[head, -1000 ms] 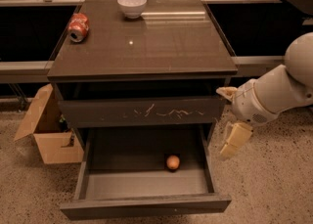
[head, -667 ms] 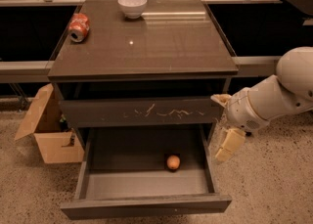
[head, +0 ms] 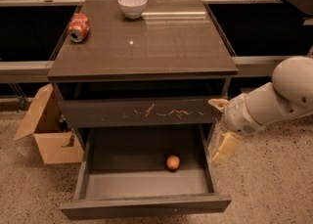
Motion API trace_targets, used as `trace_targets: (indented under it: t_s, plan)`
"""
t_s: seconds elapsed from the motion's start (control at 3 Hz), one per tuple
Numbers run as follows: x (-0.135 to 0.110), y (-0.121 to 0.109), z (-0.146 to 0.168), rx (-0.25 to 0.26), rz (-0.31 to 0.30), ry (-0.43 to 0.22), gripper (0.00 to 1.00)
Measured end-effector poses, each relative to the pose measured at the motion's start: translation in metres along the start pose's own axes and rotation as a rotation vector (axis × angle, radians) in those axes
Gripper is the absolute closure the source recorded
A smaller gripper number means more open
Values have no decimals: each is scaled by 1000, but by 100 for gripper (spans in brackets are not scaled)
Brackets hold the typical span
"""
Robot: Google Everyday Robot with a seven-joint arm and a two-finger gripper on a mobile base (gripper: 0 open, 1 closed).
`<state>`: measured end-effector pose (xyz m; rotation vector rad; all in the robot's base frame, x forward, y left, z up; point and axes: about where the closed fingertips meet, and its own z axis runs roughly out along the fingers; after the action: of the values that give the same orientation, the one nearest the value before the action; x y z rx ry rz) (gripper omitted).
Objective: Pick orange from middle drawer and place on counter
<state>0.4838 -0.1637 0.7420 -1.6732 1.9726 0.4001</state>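
The orange (head: 172,162) lies on the grey floor of the open middle drawer (head: 146,206), right of centre and near the back. My gripper (head: 220,126) hangs just outside the drawer's right side, level with the scratched drawer front (head: 102,113). It is open and empty, with one pale finger (head: 217,103) above and one (head: 225,147) below. The orange is to its lower left, well apart from it. The glossy dark counter (head: 146,42) tops the cabinet.
A red soda can (head: 78,27) lies on its side at the counter's left back. A white bowl (head: 132,6) stands at the back centre. An open cardboard box (head: 46,132) sits on the floor left of the cabinet. Speckled floor lies around.
My arm and gripper have shifted a little to the left, closer to the cabinet's right side. The orange and drawer have not moved.
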Motion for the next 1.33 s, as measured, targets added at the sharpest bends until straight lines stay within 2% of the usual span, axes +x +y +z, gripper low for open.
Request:
trace_targets:
  t_s: [0.67, 1.33]
  plan:
    - [34, 4, 59, -65, 36, -98, 0]
    - [53, 5, 122, -135, 77, -178, 0]
